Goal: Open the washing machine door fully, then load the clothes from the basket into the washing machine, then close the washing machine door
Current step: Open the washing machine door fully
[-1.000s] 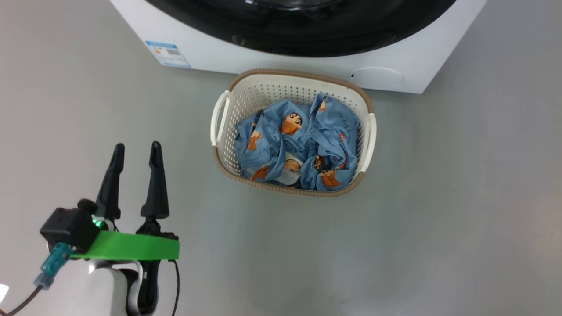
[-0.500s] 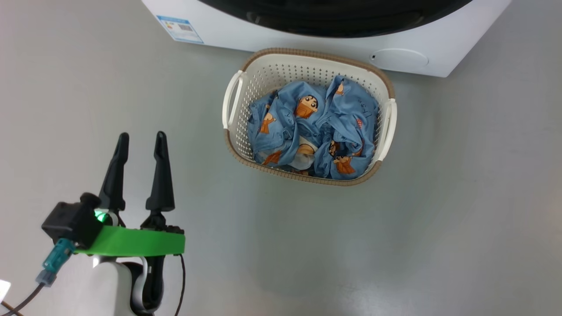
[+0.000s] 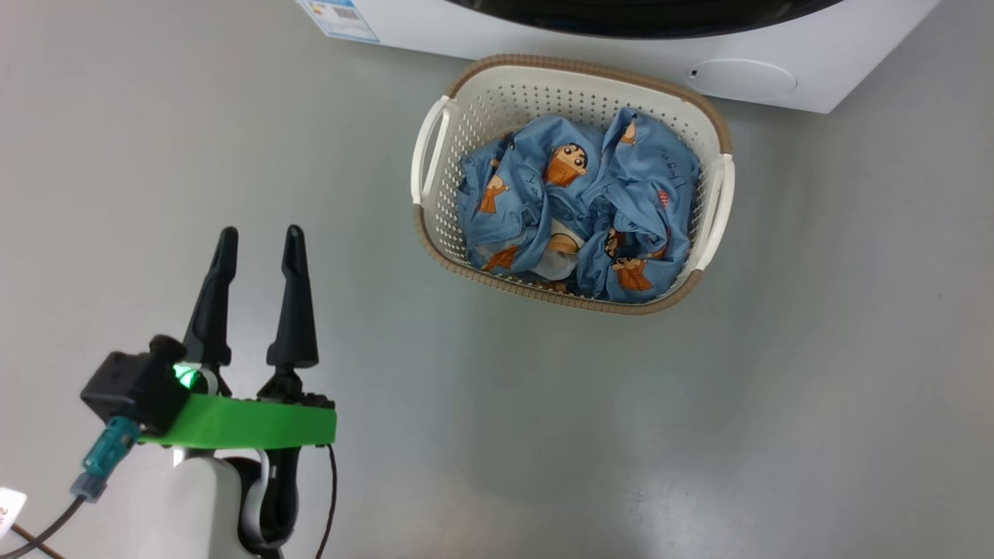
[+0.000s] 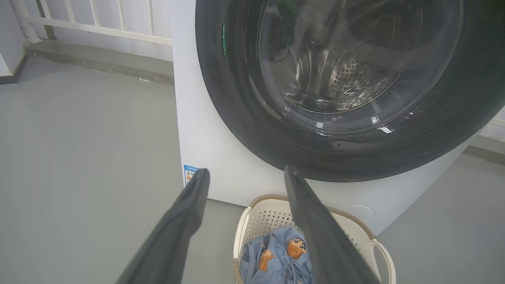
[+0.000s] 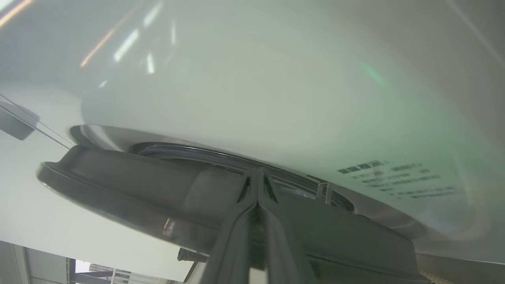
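Observation:
The cream basket sits on the grey floor just in front of the white washing machine, with the blue cartoon-print clothes heaped inside. My left gripper hovers open and empty to the basket's lower left. The left wrist view looks between its fingers at the washing machine door, a black ring around glass, lying close to the white front, with basket and clothes below. My right gripper is shut, tips at the seam between the dark door rim and the machine's front.
Open grey floor lies around the basket. A blue label and a round cap mark the machine's lower front. A white railing with a low ledge stands behind the machine's left side.
The whole head picture has shifted, basket and machine sliding up and right, so the camera has moved. Left gripper stays open; basket and clothes lie as before.

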Robot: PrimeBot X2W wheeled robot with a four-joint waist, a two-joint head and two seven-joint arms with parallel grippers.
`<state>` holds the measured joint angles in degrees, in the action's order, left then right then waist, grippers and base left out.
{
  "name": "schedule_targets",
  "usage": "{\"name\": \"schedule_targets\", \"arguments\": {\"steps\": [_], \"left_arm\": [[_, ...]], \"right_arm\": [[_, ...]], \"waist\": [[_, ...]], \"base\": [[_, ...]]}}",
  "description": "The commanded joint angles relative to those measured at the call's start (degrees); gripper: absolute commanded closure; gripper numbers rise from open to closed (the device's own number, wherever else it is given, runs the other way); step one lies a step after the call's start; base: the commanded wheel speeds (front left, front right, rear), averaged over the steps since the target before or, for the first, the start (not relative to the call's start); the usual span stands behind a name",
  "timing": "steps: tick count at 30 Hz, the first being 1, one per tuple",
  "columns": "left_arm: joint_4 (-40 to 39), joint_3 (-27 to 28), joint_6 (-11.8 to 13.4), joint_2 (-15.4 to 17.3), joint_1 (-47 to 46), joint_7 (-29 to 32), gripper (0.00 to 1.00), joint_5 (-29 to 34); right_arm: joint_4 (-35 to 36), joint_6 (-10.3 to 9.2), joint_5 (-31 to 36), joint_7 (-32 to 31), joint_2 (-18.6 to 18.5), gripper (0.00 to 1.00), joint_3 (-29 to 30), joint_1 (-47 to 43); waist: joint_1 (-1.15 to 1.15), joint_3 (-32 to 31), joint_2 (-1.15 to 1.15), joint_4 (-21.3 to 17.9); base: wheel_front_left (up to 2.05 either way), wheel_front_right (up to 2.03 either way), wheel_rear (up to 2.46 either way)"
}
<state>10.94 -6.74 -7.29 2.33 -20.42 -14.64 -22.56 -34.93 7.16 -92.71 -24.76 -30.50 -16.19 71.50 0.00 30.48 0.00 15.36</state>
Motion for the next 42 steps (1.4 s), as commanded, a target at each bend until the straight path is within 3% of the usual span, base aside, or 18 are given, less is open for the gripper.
{"name": "schedule_targets", "arguments": {"steps": [1,16,42], "left_arm": [[-1.88,1.61,-0.19,1.03,-0.83,-0.36,0.0,-0.24],[-1.15,1.51,-0.2,0.64,-1.35,-0.36,0.0,-0.6],[2.61,2.38,-0.2,1.88,4.6,-0.36,0.0,0.81]], "right_arm": [[0.96,0.33,0.89,-0.73,-0.05,1.0,-0.05,1.31],[-1.07,0.33,1.68,-3.46,1.94,1.0,-2.02,2.79],[7.03,0.33,-1.26,-7.65,7.46,1.0,-4.69,-19.9]], "waist": [[0.0,0.51,0.0,0.5],[0.0,1.13,0.0,1.29],[0.0,-13.48,0.0,-2.07]], "base": [[0.0,0.0,0.0],[0.0,0.0,0.0],[0.0,0.0,0.0]]}}
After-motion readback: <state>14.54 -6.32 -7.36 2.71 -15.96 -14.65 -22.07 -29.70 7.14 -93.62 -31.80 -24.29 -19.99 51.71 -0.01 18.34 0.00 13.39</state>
